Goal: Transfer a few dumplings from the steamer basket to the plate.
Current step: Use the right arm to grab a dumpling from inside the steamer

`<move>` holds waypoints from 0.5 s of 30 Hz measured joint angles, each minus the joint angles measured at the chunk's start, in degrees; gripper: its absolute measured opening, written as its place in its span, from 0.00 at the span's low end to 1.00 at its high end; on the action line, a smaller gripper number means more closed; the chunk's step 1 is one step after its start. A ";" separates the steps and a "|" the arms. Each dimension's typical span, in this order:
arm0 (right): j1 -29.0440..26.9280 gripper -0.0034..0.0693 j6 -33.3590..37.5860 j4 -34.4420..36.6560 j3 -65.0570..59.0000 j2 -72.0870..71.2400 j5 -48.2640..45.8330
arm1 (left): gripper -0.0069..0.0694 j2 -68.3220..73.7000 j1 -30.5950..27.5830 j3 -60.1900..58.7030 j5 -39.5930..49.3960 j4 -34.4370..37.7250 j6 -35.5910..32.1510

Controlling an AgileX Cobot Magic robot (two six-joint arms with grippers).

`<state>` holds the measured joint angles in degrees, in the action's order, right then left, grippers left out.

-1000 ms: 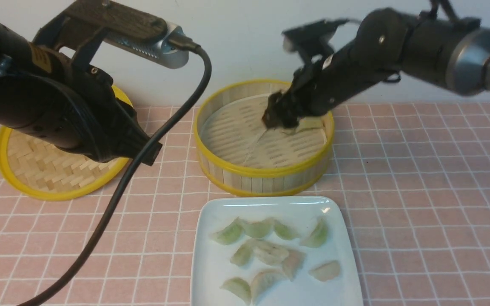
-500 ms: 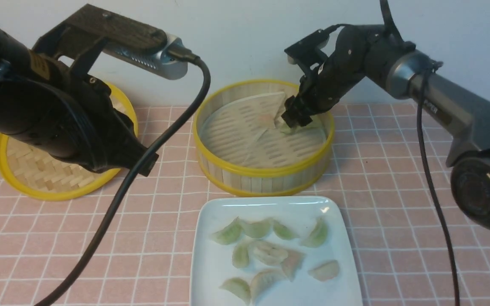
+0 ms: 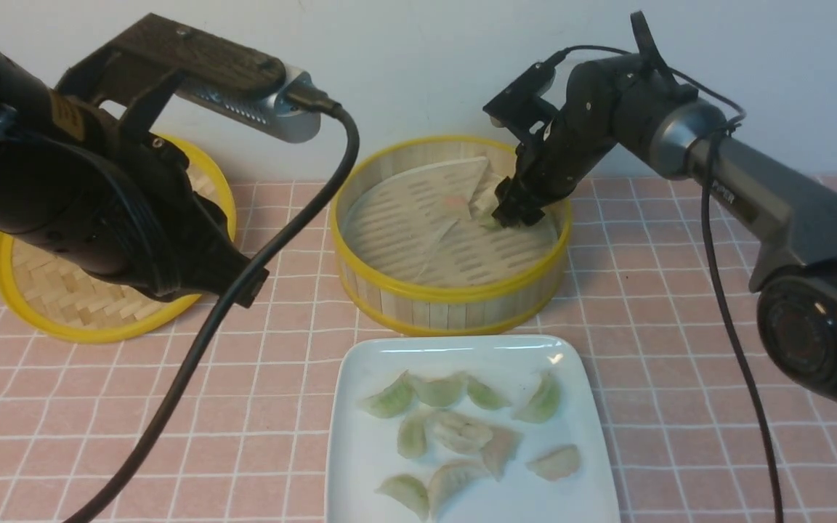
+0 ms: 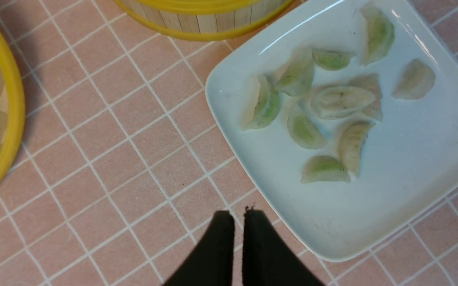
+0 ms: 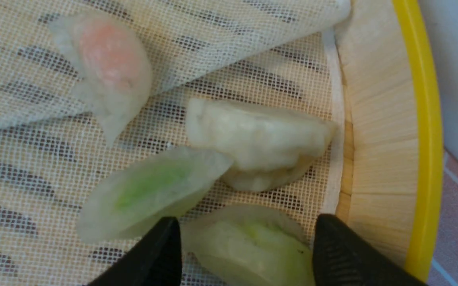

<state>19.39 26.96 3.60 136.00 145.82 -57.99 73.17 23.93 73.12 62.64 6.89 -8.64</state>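
The steamer basket (image 3: 447, 294) stands behind the white plate (image 3: 360, 450). Several dumplings (image 3: 462, 432) lie on the plate. My right gripper (image 3: 513, 214) reaches down into the basket's back right. In the right wrist view it (image 5: 249, 226) is open, with its jaws on either side of a pale green dumpling (image 5: 249, 250) by the basket wall (image 5: 372, 119). Three more dumplings lie beyond: a green one (image 5: 149, 186), a white one (image 5: 253, 135) and a pink one (image 5: 109, 63). My left gripper (image 4: 235, 214) is shut and empty over the tablecloth beside the plate (image 4: 412, 159).
The basket's mesh liner (image 5: 213, 31) is folded over at the back. A shallow woven lid (image 3: 62, 290) lies at the left, partly behind my left arm. A black cable (image 3: 193, 349) hangs from the left wrist across the pink checked cloth.
My right gripper has shifted right and down inside the basket toward its far right wall, and the arm has swung round. The left arm has barely moved.
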 joint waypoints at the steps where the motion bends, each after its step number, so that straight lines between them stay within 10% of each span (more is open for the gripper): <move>1: 0.00 0.59 0.00 -0.05 0.00 0.05 0.00 | 0.11 0.00 0.00 0.00 0.00 0.00 0.00; 14: 0.05 0.40 -4.48 -1.16 1.02 -1.18 -2.93 | 0.11 0.00 0.00 0.00 0.11 0.00 -0.11; 15: 0.06 0.27 -5.42 -1.16 1.89 -1.96 -4.95 | 0.11 0.00 0.00 0.00 0.13 0.00 -0.11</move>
<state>19.45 21.54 2.44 137.89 143.86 -62.94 73.17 23.93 73.12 62.77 6.89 -8.75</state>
